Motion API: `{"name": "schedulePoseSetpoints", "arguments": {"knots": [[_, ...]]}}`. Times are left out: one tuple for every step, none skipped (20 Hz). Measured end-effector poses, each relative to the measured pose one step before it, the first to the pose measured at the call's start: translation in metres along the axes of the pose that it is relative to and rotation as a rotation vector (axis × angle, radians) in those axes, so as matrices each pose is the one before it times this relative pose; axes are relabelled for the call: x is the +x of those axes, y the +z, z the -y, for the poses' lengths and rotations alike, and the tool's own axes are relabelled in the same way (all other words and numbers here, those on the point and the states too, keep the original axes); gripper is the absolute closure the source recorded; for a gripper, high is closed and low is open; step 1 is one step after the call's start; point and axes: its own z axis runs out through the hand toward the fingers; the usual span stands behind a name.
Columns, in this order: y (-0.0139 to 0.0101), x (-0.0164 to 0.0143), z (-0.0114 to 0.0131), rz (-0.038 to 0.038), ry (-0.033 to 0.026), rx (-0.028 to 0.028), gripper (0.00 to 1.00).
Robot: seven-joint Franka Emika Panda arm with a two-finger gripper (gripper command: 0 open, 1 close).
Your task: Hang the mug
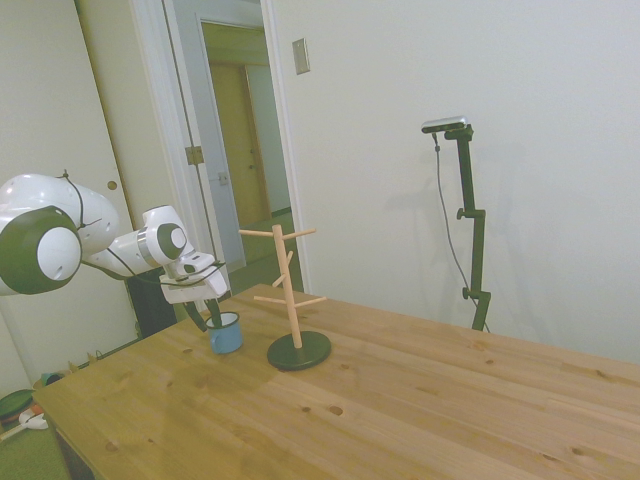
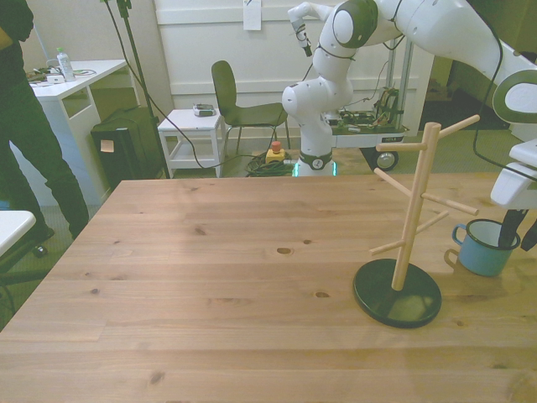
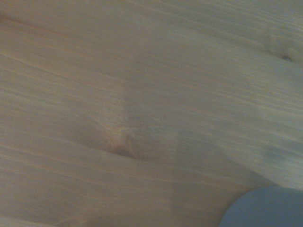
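The mug [image 1: 226,334], light blue with a dark rim and pale inside, stands upright on the wooden worktop [image 1: 420,400], near the edge at the front view's right [image 2: 485,248]. Its handle points toward the peg stand in the front view. The end effector [image 1: 207,315] hangs directly over the mug's mouth, its dark fingers reaching down to the rim: in the front view one finger [image 2: 508,228] dips inside the mug while the other lies just outside the wall, at the picture's edge. The fingers thus straddle the mug's wall with a narrow gap; whether they press on it cannot be told. The mug's base rests on the worktop.

Just beside the mug, apart from it, stands the wooden peg stand [image 1: 288,290]: an upright post on a dark round base [image 2: 397,292], with pegs slanting up on several sides. All pegs are bare. The stand is much taller than the mug.

In the wrist view, blurred wood grain fills the frame, with a pale blue curved patch [image 3: 265,208] at one corner, probably the mug.

A person [image 2: 29,126] in dark clothing stands beyond the worktop at the front view's left.
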Motion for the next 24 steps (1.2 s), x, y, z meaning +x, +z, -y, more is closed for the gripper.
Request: {"name": "schedulePoseSetpoints", "arguments": {"knots": [[0.00062, 0.00016, -0.00046, 0.00005, 0.00037, -0.00102, 1.0], [0.00017, 0.00019, -0.00038, -0.00018, 0.00039, -0.00043, 1.0], [0.0001, 0.00016, -0.00051, -0.0003, 0.00036, -0.00021, 1.0], [0.00037, -0.00002, -0.00087, -0.00027, 0.0002, -0.00033, 1.0], [0.00044, -0.00004, -0.00133, -0.00067, 0.00026, 0.00058, 1.0], [0.00054, -0.00007, -0.0016, -0.00061, 0.00029, 0.00088, 1.0], [0.00046, 0.00025, -0.0019, -0.00042, 0.00093, 0.00028, 1.0], [-0.00004, 0.00033, -0.0025, -0.00031, 0.00125, -0.00036, 1.0], [0.00059, 0.00043, -0.00221, -0.00052, 0.00127, -0.00005, 1.0], [0.00009, 0.00068, -0.00262, -0.00136, 0.00185, 0.00189, 1.0], [-0.00005, 0.0006, -0.00323, -0.00086, 0.00183, 0.00037, 1.0], [-0.00023, 0.00049, -0.00291, -0.00028, 0.00188, 0.00014, 1.0], [-0.00116, 0.00098, -0.00329, -0.00115, 0.00259, 0.00129, 1.0], [-0.00141, 0.00106, -0.00301, -0.00135, 0.00272, 0.0019, 1.0], [-0.00155, 0.00091, -0.00347, -0.00122, 0.00261, 0.00131, 1.0], [-0.00101, 0.00089, -0.00377, -0.00071, 0.0027, 0.00009, 1.0], [-0.00148, 0.00077, -0.00404, -0.00145, 0.00267, 0.00194, 1.0], [-0.00155, 0.00072, -0.00375, -0.00172, 0.00253, 0.00289, 1.0], [-0.00246, 0.00079, -0.00452, -0.00202, 0.00304, 0.0023, 1.0], [-0.00418, 0.00122, -0.00472, -0.00282, 0.00386, 0.00263, 1.0], [-0.0056, 0.00194, -0.00523, -0.00365, 0.00522, 0.00325, 1.0], [-0.00812, 0.00267, -0.00524, -0.00584, 0.00619, 0.00716, 1.0], [-0.00993, 0.00363, -0.00542, -0.00735, 0.00704, 0.00897, 1.0], [-0.01138, 0.00423, -0.00519, -0.0085, 0.00672, 0.01067, 1.0]]}}
